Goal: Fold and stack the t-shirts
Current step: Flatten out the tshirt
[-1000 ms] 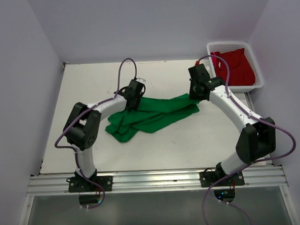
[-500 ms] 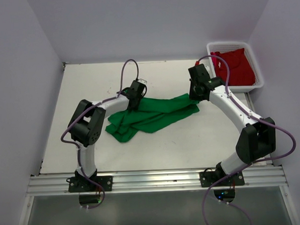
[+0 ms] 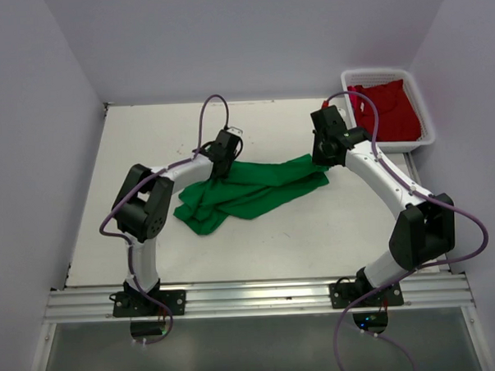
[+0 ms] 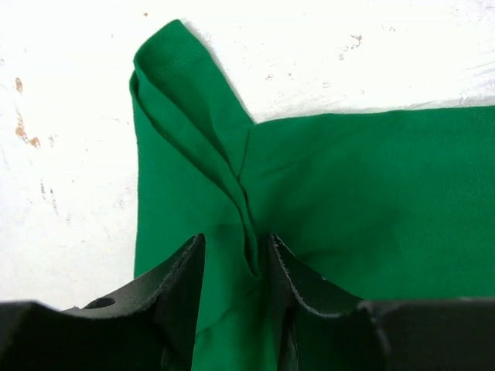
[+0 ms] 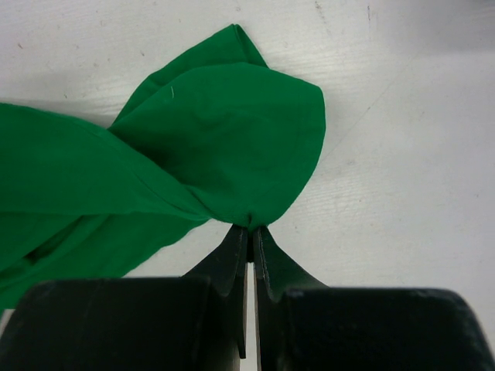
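The bright green t-shirt lies crumpled in a long bunch across the middle of the table. My left gripper is pressed down on its far left part. In the left wrist view its jaws stand apart astride a raised fold of the green cloth, without pinching it. My right gripper is at the shirt's right end. It is shut on a gathered edge of the green cloth. The red t-shirt lies in the basket at the far right.
The white mesh basket stands at the table's far right corner against the wall. Bare white tabletop surrounds the green shirt. A metal rail runs along the near edge by the arm bases.
The left arm has shifted slightly and its gripper sits a little farther back on the cloth. The right arm and the shirt have hardly moved.
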`<state>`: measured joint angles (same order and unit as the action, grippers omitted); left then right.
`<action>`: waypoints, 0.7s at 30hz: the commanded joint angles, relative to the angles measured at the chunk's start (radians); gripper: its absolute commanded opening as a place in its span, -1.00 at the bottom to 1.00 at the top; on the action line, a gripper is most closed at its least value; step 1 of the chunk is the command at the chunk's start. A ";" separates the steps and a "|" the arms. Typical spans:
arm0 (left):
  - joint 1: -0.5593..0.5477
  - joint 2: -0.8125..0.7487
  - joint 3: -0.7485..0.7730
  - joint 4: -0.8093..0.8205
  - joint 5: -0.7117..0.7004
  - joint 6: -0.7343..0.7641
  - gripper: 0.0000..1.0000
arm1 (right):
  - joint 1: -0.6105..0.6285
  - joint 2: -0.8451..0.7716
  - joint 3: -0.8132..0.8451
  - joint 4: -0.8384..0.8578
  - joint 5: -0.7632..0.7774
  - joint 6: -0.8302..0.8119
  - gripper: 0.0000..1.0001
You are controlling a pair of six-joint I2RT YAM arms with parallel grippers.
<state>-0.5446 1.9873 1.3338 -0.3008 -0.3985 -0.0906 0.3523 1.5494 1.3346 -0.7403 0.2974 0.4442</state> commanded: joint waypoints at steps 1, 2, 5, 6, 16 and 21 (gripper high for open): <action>-0.003 -0.050 0.041 0.014 -0.039 -0.001 -0.14 | -0.003 -0.028 0.000 0.022 0.009 -0.010 -1.00; -0.003 -0.048 0.042 0.014 -0.042 -0.001 -0.14 | -0.003 -0.028 0.000 0.022 0.008 -0.009 -1.00; -0.003 -0.044 0.042 0.012 -0.043 -0.004 -0.14 | -0.003 -0.029 -0.002 0.022 0.009 -0.009 -1.00; -0.002 -0.042 0.042 0.014 -0.043 -0.005 -0.16 | -0.003 -0.029 -0.002 0.022 0.011 -0.009 -1.00; -0.003 -0.059 0.048 0.015 -0.071 -0.009 -0.42 | -0.003 -0.023 0.000 0.022 0.008 -0.009 -1.00; -0.003 -0.065 0.054 0.014 -0.074 -0.008 -0.42 | -0.003 -0.022 0.000 0.022 0.008 -0.009 -1.00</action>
<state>-0.5446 1.9808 1.3460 -0.3038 -0.4438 -0.0933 0.3523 1.5494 1.3346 -0.7403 0.2970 0.4442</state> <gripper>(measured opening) 0.290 0.025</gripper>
